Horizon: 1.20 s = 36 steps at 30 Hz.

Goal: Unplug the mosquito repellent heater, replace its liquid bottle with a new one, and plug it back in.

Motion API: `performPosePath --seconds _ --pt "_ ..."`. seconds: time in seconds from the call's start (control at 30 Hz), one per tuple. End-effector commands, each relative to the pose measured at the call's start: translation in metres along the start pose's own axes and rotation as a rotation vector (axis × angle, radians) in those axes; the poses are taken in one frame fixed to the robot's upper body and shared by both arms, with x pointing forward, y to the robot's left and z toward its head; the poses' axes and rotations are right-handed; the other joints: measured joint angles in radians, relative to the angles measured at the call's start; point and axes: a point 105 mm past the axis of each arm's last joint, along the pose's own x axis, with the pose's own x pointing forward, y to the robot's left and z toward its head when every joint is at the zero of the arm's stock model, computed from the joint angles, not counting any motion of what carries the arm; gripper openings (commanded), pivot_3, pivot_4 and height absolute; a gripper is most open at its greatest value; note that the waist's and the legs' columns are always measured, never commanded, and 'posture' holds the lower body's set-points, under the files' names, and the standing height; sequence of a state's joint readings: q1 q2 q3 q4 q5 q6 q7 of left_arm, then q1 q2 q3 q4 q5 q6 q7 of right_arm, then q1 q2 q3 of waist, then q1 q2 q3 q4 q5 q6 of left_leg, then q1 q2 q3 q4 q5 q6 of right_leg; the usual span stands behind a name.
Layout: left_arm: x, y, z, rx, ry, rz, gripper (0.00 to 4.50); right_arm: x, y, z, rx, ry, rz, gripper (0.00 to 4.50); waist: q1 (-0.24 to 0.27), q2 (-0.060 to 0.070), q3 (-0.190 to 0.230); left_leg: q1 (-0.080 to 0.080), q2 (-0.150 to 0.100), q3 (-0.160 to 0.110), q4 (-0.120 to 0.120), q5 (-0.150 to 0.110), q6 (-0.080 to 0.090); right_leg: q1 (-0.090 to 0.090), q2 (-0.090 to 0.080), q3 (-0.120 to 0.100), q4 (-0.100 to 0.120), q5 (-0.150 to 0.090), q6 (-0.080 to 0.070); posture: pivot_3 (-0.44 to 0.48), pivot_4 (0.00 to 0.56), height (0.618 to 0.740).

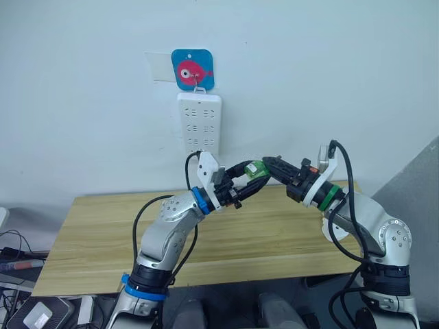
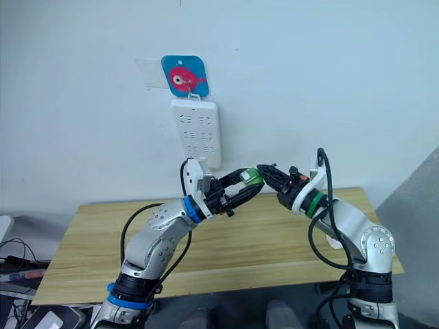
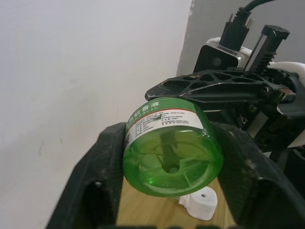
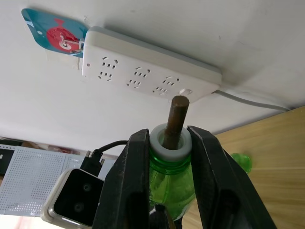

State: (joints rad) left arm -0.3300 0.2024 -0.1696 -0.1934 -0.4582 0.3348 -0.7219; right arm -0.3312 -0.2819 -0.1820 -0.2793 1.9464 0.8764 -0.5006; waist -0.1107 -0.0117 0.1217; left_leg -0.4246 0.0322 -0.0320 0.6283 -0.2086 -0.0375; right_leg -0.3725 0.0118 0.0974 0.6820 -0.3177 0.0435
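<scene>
The green translucent plastic liquid bottle (image 3: 172,157) carries a white-and-red label (image 3: 161,117) with small Chinese print, too small to read.

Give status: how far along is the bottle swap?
Unplugged: power strip sockets empty, heater apparently lying on the table. In hand: left gripper and right gripper both clamp one green bottle, wick bare. Left: fit bottle into heater, replug.
</scene>
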Motion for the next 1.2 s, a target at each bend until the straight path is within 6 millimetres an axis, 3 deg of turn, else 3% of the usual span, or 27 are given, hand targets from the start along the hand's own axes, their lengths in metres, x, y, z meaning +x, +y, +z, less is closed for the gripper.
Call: performPosePath --seconds 0.03,0.1,0.2,0.47,0.53,0.6,0.8,1.2 --pt "0.001 -0.009 0.009 0.041 -0.007 -0.053 3.90 -0.004 0.014 0.005 -0.029 -0.016 0.057 0.80 0.000 0.000 0.000 0.000 0.000 0.000 0.000 0.000 0.000 0.000 0.000 0.000 0.000 0.000 0.000 -0.063 0.094 0.740" --pt "-0.004 -0.008 0.008 0.076 0.032 -0.071 4.47 -0.005 0.003 0.009 -0.092 -0.022 -0.005 0.80 0.001 0.000 0.000 0.000 0.000 0.000 0.000 0.000 0.000 0.000 0.000 0.000 0.000 0.000 0.000 -0.060 0.091 0.740" --pt "-0.012 -0.009 0.003 0.138 0.101 -0.095 4.50 -0.007 -0.019 0.016 -0.262 -0.059 -0.120 0.80 0.001 0.000 0.000 0.000 0.000 0.000 0.000 0.000 0.000 0.000 0.000 0.000 0.000 0.000 0.000 -0.055 0.088 0.740" --pt "-0.023 -0.008 -0.022 0.244 0.272 -0.115 4.50 -0.017 -0.096 0.034 -1.089 -0.101 -0.398 0.80 0.026 0.000 0.000 0.000 0.000 0.001 0.000 0.000 0.000 -0.001 0.000 0.000 0.000 0.000 0.000 -0.039 0.074 0.740" --pt "-0.021 -0.012 -0.028 0.249 0.301 -0.132 4.50 -0.025 -0.122 0.036 -1.215 -0.110 -0.481 0.80 0.028 -0.001 -0.001 0.000 0.000 0.001 0.000 0.000 0.000 -0.001 0.000 0.000 0.000 0.000 0.000 -0.045 0.071 0.740" --pt "-0.017 -0.015 -0.030 0.247 0.311 -0.139 4.50 -0.032 -0.143 0.037 -1.259 -0.131 -0.547 0.80 0.028 -0.001 -0.001 0.000 0.000 0.001 0.000 0.000 0.000 -0.001 0.000 0.000 0.000 0.000 0.000 -0.052 0.072 0.740" --pt "-0.017 -0.017 -0.034 0.255 0.326 -0.154 4.50 -0.044 -0.181 0.033 -1.334 -0.141 -0.658 0.80 0.025 -0.001 -0.001 0.002 0.000 0.002 0.000 0.000 0.000 0.000 -0.001 0.001 0.001 0.000 0.000 -0.062 0.073 0.740" --pt "-0.019 -0.011 -0.033 0.233 0.340 -0.154 4.50 -0.043 -0.205 0.022 -1.247 -0.134 -0.698 0.80 0.025 0.000 -0.001 0.008 0.000 0.002 0.001 0.000 0.000 0.004 -0.001 0.002 0.005 0.000 0.000 -0.052 0.088 0.740"
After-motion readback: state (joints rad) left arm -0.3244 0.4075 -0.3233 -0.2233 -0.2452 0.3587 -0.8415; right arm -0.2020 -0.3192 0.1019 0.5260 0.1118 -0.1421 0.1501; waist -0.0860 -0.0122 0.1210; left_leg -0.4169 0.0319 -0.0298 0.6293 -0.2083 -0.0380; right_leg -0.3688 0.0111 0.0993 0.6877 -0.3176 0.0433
